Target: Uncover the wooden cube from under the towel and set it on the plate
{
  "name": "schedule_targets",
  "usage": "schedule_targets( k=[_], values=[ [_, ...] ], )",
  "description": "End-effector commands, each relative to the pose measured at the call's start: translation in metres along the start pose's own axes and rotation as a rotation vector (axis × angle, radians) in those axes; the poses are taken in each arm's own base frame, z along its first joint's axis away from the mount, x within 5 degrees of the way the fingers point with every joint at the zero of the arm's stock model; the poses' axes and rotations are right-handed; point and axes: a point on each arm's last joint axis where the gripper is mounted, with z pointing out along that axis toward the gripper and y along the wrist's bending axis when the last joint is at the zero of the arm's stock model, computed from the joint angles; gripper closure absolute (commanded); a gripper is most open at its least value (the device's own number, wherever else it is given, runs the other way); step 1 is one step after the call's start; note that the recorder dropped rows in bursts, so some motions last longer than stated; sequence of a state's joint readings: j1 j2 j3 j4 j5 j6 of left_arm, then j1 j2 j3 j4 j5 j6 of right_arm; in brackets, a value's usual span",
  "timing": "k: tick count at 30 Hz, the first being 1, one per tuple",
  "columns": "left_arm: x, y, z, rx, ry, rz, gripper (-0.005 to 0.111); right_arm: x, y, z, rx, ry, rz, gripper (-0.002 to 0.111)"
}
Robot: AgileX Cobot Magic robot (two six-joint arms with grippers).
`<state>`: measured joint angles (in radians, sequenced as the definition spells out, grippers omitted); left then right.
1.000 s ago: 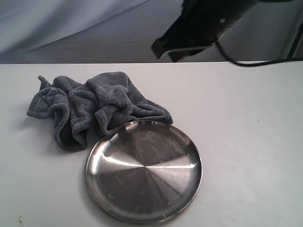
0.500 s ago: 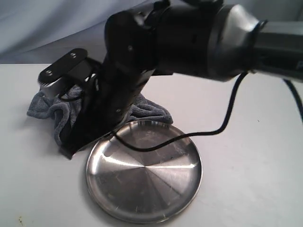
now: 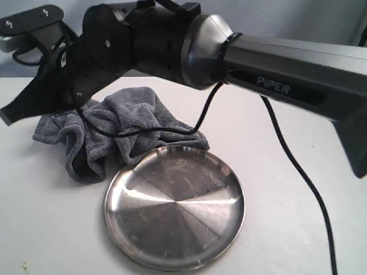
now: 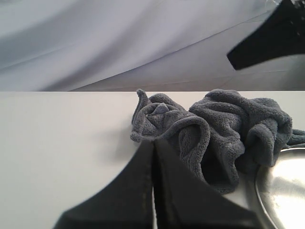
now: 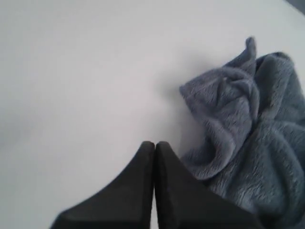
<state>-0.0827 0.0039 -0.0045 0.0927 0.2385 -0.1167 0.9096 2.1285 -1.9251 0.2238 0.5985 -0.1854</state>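
Crumpled towel (image 3: 123, 129) at 11 o'clock of bare steel plate (image 3: 175, 209), touching its rim, wooden cube hidden from view, right gripper (image 5: 154, 145) pressed closed, empty, at towel's 9 o'clock end, left gripper (image 4: 153, 143) closed, holding nothing

Towel (image 3: 117, 127) behind-left of plate (image 3: 175, 215), touching its rim.

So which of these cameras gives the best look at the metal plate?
The exterior view: the plate shows whole there, round, shiny and with nothing on it. The left wrist view catches only a slice of it beside the towel. The right wrist view does not show it at all.
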Motion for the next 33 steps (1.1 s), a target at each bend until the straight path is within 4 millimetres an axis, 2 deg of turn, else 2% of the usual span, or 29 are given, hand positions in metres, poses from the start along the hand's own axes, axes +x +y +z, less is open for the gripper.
schedule_targets(
  k=[1,2,3,4,5,7,9,11,17,20,28,31,33],
  values=[
    [0.001,0.000,0.000,-0.001,-0.006,-0.010,0.106,-0.014,-0.043,0.010,0.063,0.024,0.057,0.108],
    [0.001,0.000,0.000,-0.001,-0.006,-0.010,0.106,-0.014,-0.051,0.009,0.085,0.044,0.060,0.108],
    [0.001,0.000,0.000,-0.001,-0.006,-0.007,0.106,-0.008,-0.074,0.009,0.146,0.129,0.076,0.108],
    [0.001,0.000,0.000,-0.001,-0.006,-0.007,0.106,-0.004,-0.086,0.008,0.177,0.169,0.089,0.108],
    [0.001,0.000,0.000,-0.001,-0.006,-0.007,0.106,0.007,-0.112,0.001,0.237,0.284,0.129,0.108],
    [0.001,0.000,0.000,-0.001,-0.006,-0.007,0.106,0.026,-0.136,-0.012,0.255,0.459,0.196,0.108],
    [0.001,0.000,0.000,-0.001,-0.006,-0.007,0.106,0.031,-0.152,-0.019,0.263,0.471,0.191,0.108],
    [0.001,0.000,0.000,-0.001,-0.006,-0.009,0.106,0.036,-0.153,-0.023,0.259,0.494,0.190,0.108],
    [0.001,0.000,0.000,-0.001,-0.006,-0.009,0.106,0.049,-0.125,-0.016,0.202,0.571,0.122,0.108],
    [0.001,0.000,0.000,-0.001,-0.006,-0.009,0.106,0.055,-0.105,-0.012,0.154,0.601,0.108,0.108],
    [0.001,0.000,0.000,-0.001,-0.006,-0.008,0.106,0.047,-0.025,-0.006,-0.038,0.593,0.001,0.108],
    [0.001,0.000,0.000,-0.001,-0.006,-0.008,0.106,0.047,-0.009,-0.003,-0.070,0.595,-0.070,0.108],
    [0.001,0.000,0.000,-0.001,-0.006,-0.008,0.106,0.047,-0.007,-0.003,-0.072,0.596,-0.086,0.108]
  ],
)
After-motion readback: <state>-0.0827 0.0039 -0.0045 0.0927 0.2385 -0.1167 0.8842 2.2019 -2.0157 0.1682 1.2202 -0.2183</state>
